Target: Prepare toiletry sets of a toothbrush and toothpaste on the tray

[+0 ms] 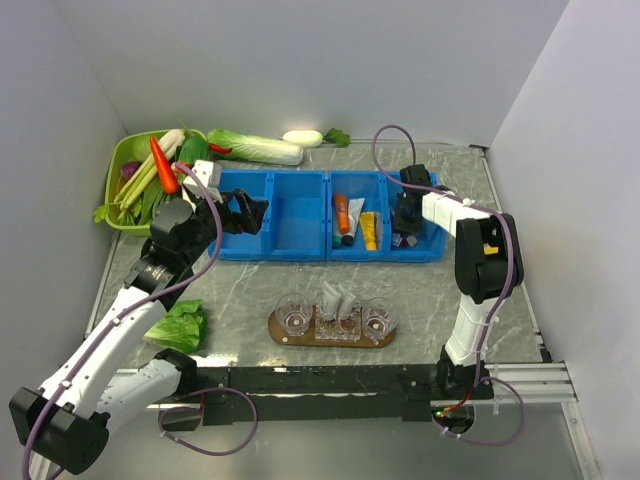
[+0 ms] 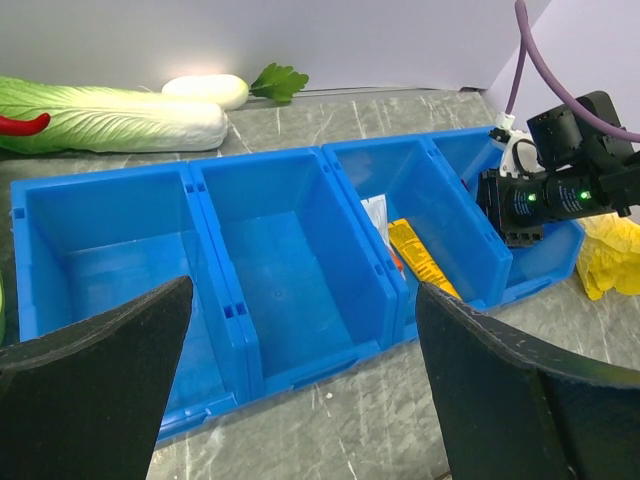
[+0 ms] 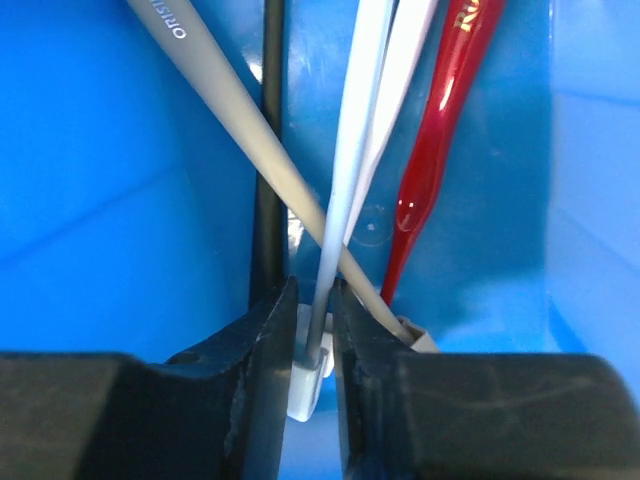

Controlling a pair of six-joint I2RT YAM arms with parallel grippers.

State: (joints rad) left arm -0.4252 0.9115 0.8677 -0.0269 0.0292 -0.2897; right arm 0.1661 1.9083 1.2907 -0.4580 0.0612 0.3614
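Note:
The brown wooden tray [image 1: 279,334] lies near the front and carries three glass cups [image 1: 295,318]. White toothpaste tubes [image 1: 336,298] stand in the middle cup. Another white toothpaste tube [image 1: 355,214] lies in a blue bin [image 1: 300,250]. My right gripper [image 1: 405,232] is down in the rightmost bin compartment. In the right wrist view it [image 3: 313,300] is shut on a pale blue-grey toothbrush [image 3: 352,150], among a grey [image 3: 225,105] and a red [image 3: 440,150] toothbrush. My left gripper [image 1: 252,213] is open and empty above the left bin, as the left wrist view [image 2: 300,295] shows.
A green basket [image 1: 122,160] of vegetables stands at the back left, with a cabbage [image 1: 255,147] behind the bins. A lettuce leaf [image 1: 180,325] lies left of the tray. An orange tube [image 1: 342,212] and a yellow tube [image 2: 425,265] lie in the bin.

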